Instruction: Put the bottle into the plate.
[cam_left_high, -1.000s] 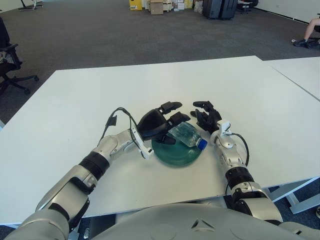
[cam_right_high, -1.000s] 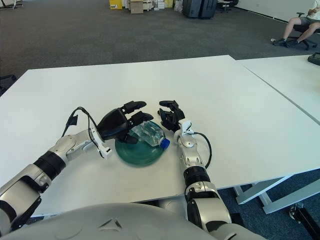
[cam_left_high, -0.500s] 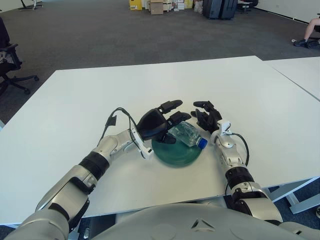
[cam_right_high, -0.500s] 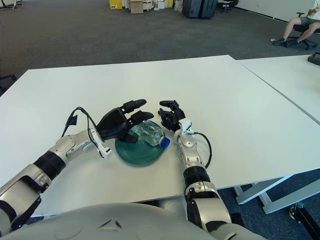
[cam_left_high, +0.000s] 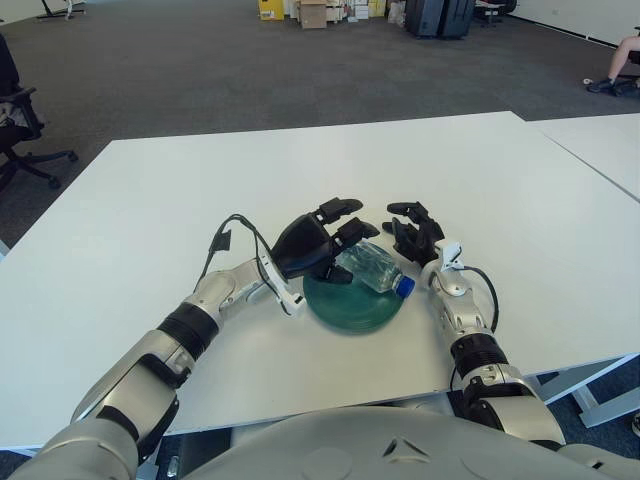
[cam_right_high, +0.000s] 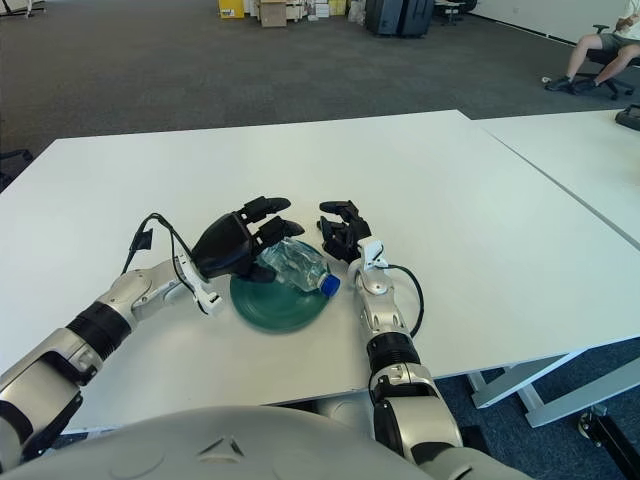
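Where the smooth white tabletop (cam_left_high: 140, 230) nears its front edge, a round, shallow plate (cam_left_high: 352, 308) of dark green, glossy material sits flat. Across it lies a bottle (cam_left_high: 371, 268) of clear, crinkled plastic, on its side, its blue cap (cam_left_high: 404, 287) pointing toward the robot's right and reaching the plate's right rim. The bottle's body slants from the plate's back left down to that rim, and it rests inside the plate.

The left hand (cam_left_high: 312, 243), black and blocky with jointed fingers, is at the bottle's base end, over the plate's left back edge. Its fingers (cam_left_high: 340, 208) are partly spread, two of them reaching past the top of the bottle and a third curling beneath near the plate; whether they press the plastic or only stand close to it cannot be told. A thin black cable (cam_left_high: 232, 232) loops up from the silver forearm behind the hand.

The right hand (cam_right_high: 344, 231) shows just beside the plate on its right, behind the cap, apart from the bottle. Its black fingers are loosely opened and hold nothing. A white wrist block and a curled black cable (cam_right_high: 411, 293) follow behind it on the tabletop.

Beyond the far edge lies grey carpet (cam_left_high: 200, 70), with boxes at the back.
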